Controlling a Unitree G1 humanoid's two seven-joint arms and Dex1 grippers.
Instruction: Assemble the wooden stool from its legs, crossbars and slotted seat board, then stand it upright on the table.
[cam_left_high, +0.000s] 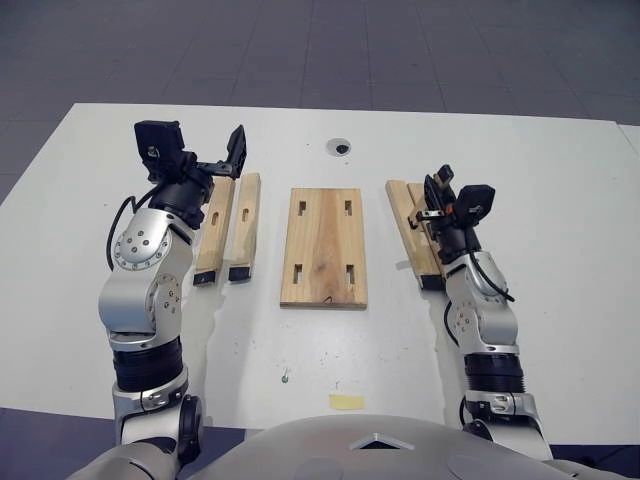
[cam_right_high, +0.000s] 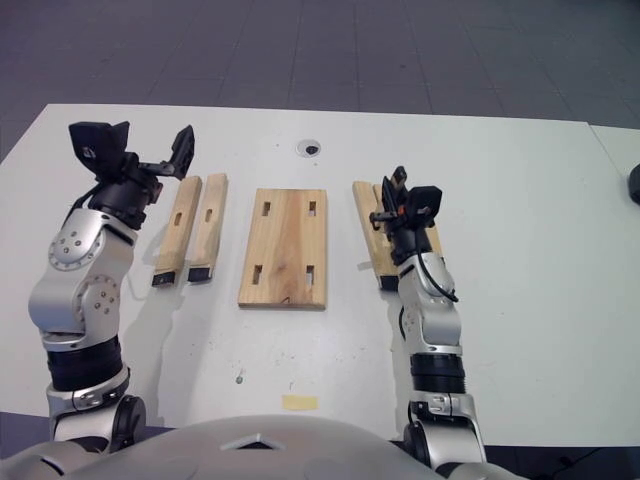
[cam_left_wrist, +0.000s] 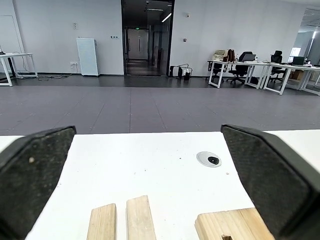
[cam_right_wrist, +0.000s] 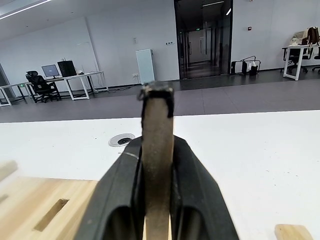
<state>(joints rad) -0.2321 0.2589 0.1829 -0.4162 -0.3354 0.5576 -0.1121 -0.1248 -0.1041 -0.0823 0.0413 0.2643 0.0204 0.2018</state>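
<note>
1. The pale rectangular wooden seat board (cam_left_high: 322, 250) with four slots lies flat mid-table between your two arms. Nothing is fitted into it yet.
2. Two slotted light-wood legs (cam_left_high: 215, 232) with black end caps lie side by side just left of the seat board.
3. Right of the board, a stack of similar wooden pieces (cam_left_high: 408, 225) lies flat. I can't tell how many, because the arm covers part of it.
4. Left gripper (cam_left_wrist: 150, 160): black pads spread wide, holding nothing, raised above the far ends of the legs.
5. Right gripper (cam_right_wrist: 157, 150): fingers clamped on a narrow tan wooden strip (cam_right_wrist: 157, 130) with a dark far end, over the right-hand stack. It could be a leg on edge or a crossbar; I can't tell.
6. Handling, my read: the parts are stiff, light, dry wood and not fragile. Their smooth faces may slip a little in the pads.
7. Take each leg across its narrow width near the middle, clear of slot and cap, so it doesn't swing.
8. The seat board looks too wide to span with one gripper. Take it by an edge, or pin it flat with one arm while you press parts into the slots.
9. Progress: this looks like the very start, with only a first piece set into a right-hand leg's slot.
10. Also on the white table (cam_left_high: 540, 180): a round grey cable port (cam_left_high: 340, 146) beyond the board and a yellow sticky note (cam_left_high: 346, 401) near the front edge.
</note>
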